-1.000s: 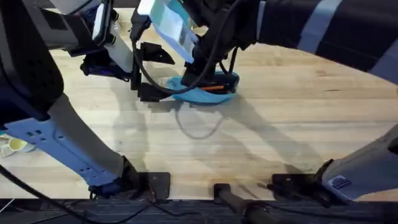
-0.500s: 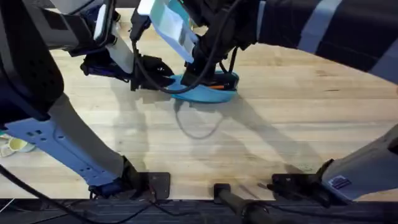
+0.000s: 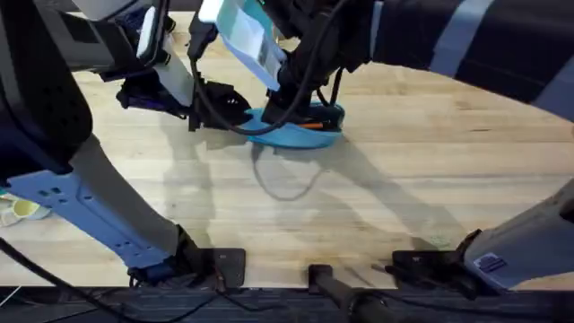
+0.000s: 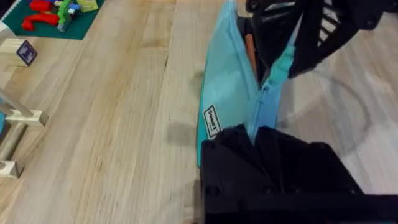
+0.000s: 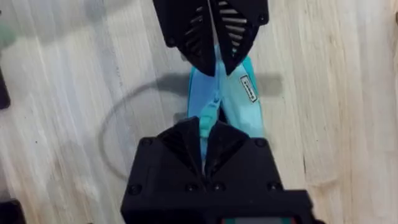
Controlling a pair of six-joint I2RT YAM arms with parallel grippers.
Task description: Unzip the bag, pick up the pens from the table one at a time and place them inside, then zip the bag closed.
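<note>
Bag (image 3: 300, 133), light blue, on bench (image 3: 404, 179); left gripper (image 5: 211, 53) clenched on an end, right gripper on the zip pull.

There is one light blue bag (image 3: 296, 133) on the worktop (image 3: 404, 179). One orange pen (image 3: 309, 126) shows inside the bag; more pens cannot be told from here. There are two robot arms, and each has one end effector. The left end effector (image 3: 235, 108) holds one end of the bag, and the right end effector (image 5: 205, 146) holds the zip pull. One thin dark cable (image 3: 282, 184) loops above the worktop.
</note>
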